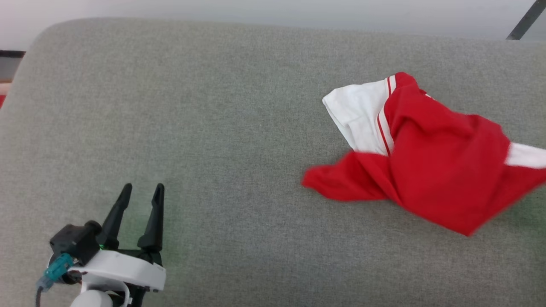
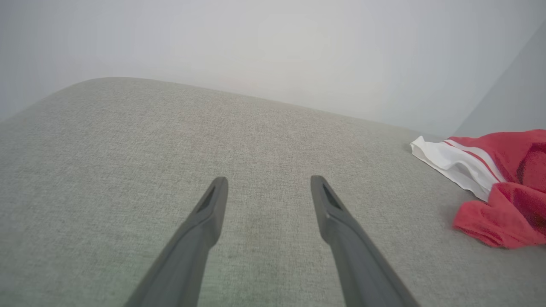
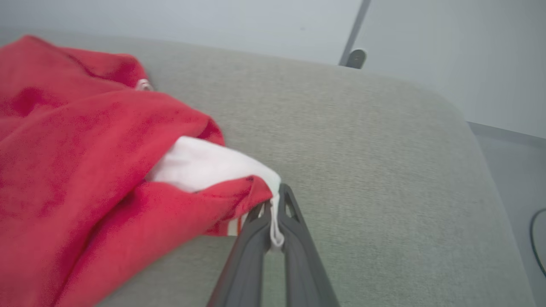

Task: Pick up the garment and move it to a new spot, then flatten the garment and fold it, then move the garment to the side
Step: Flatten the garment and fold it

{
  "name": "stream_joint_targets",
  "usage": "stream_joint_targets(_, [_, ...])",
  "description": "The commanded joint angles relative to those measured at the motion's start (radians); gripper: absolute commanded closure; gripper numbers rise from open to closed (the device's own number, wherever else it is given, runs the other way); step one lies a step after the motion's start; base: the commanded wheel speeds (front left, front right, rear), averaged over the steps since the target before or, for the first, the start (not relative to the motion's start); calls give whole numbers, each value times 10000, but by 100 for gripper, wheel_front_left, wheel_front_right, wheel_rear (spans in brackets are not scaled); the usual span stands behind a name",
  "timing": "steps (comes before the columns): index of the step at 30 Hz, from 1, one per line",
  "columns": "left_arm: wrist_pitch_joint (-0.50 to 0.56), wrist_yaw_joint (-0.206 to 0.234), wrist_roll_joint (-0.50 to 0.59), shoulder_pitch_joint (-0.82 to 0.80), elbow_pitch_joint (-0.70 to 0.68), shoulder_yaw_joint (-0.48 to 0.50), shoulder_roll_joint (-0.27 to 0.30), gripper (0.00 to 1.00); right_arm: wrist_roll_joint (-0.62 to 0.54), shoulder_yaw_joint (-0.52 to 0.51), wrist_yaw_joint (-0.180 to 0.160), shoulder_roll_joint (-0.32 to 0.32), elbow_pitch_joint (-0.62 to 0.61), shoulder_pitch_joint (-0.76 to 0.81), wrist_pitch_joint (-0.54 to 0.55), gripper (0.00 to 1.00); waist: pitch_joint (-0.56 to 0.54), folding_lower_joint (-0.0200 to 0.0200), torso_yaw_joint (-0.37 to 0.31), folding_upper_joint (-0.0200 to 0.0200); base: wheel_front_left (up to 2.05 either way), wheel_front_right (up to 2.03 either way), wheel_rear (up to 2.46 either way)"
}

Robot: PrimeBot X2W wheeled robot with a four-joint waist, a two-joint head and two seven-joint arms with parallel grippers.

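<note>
Left gripper [image 1: 143,187] is low over the near left part of the cushion [image 1: 256,149], its fingers spread wide and pointing at the far edge, nothing between them. Its white wrist [image 1: 123,270] shows behind. Right gripper [image 3: 276,204] is pinched tight on the garment [image 3: 85,170] at a white hem.

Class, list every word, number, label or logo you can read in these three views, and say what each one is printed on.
None: no text can be read here.
The garment lies crumpled on the grey cushion, showing plain red cloth, white sleeves and striped trim, with no lettering in sight.
A small white fleck on the red cloth is too small and blurred to read.
</note>
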Motion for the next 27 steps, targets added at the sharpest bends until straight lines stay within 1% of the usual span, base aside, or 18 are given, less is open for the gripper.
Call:
stream_joint_targets(1, [1, -40, -48, -101, -14, -9, 80, 0, -476, -684, -10, 393, 302, 139, -84, 100, 76, 0, 3, 0, 0, 0, 0])
stream_joint_targets(4, [1, -40, -94, -129, -9, -7, 103, 0, -1427, -1937, -11, 999, 949, 66, -365, 100, 228, 0, -20, 0, 0, 0, 0])
stream_joint_targets(6, [1, -40, -108, -163, 21, -12, 108, 0, -2039, -2463, -10, 1384, 1466, -82, -571, 100, 306, 0, -37, 0, 0, 0, 0])
stream_joint_targets(8, [1, -40, -116, -213, 43, -34, 113, 0, -2552, -2670, -10, 1604, 1928, -207, -712, 100, 370, 0, -47, 0, 0, 0, 0])
stream_joint_targets(10, [1, -40, -135, -263, 88, -78, 122, 0, -2731, -2647, -10, 1838, 2271, -374, -859, 100, 405, 0, -58, 0, 0, 0, 0])
stream_joint_targets(12, [1, -40, -157, -363, 128, -118, 195, 0, -2911, -2703, -11, 1931, 2485, -564, -1127, 100, 447, 0, -109, 0, 0, 0, 0])
stream_joint_targets(13, [1, -40, -174, -423, 137, -187, 236, 0, -2937, -2756, -11, 2014, 2602, -622, -1269, 64, 451, 0, -130, 0, 0, 0, 0])
stream_joint_targets(14, [1, -40, -165, -490, 137, -266, 310, 0, -2995, -2802, -10, 2068, 2673, -673, -1459, 13, 449, 0, -151, 0, 0, 0, 0])
stream_joint_targets(15, [1, -40, -190, -571, 135, -334, 409, 0, -2994, -2831, -10, 2099, 2718, -739, -1647, 0, 436, 0, -185, 0, 0, 0, 0])
stream_joint_targets(17, [1, -40, -295, -807, 76, -482, 662, 0, -2788, -2886, -10, 2173, 2718, -854, -2026, 0, 401, 0, -278, 0, 0, 0, 0])
stream_joint_targets(19, [1, -40, -417, -1134, 2, -726, 973, 0, -2712, -2789, -10, 2121, 2463, -846, -2473, 0, 346, 0, -403, 0, 0, 0, 0])
stream_joint_targets(21, [6, -40, -527, -1572, -14, -1119, 1442, 0, -2442, -2785, -10, 2222, 2110, -793, -2906, 0, 291, 0, -567, 0, 0, 0, 0])
stream_joint_targets(22, [130, -40, -609, -1876, -28, -1380, 1689, 0, -2371, -2600, -10, 2156, 1808, -704, -3154, 0, 278, 0, -654, 0, 0, 0, 0])
stream_joint_targets(24, [513, -40, -819, -2589, -115, -1965, 2154, 0, -2135, -2211, -10, 2133, 1183, -464, -3573, 0, 269, 0, -868, 0, 0, 0, 0])
stream_joint_targets(27, [1585, -40, -1475, -3844, -207, -2943, 2715, 0, -1744, -1564, -10, 2350, 152, -347, -4046, 0, 368, 0, -1269, 0, 0, 0, 0])
